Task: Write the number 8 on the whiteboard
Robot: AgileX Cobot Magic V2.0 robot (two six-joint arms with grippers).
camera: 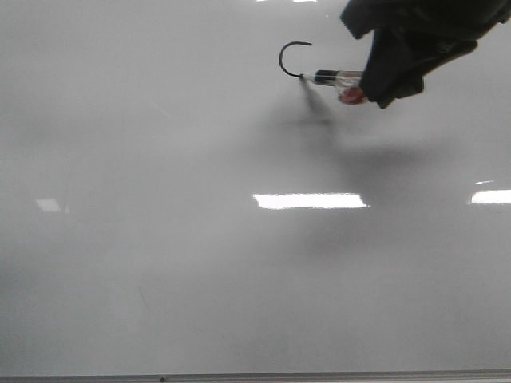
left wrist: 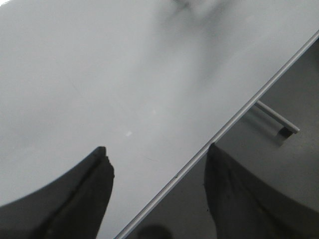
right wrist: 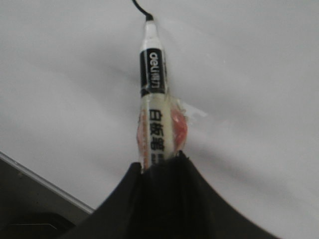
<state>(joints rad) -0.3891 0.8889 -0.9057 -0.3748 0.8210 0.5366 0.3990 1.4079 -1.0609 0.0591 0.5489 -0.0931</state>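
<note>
One open hook of the number 8 (camera: 292, 57) is drawn; right fingers (right wrist: 164, 174) pinch the marker (right wrist: 153, 89), left fingers (left wrist: 102, 174) spread; a slipping tip would leave the loops unclosed on the whiteboard (camera: 160, 279).

Hidden and cut-off parts

The marker's (right wrist: 153, 109) rear is buried inside the right gripper (right wrist: 167, 172); the whiteboard (camera: 160, 263) is cropped at the far, left and right edges; the marker's label text can be read.

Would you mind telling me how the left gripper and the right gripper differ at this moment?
The right gripper is shut on the marker, whose tip touches the whiteboard at the end of a curved black stroke; the left gripper is open and holds nothing. The right gripper is over the board's far part, while the left gripper straddles the board's metal edge strip. Both have dark fingers.
</note>
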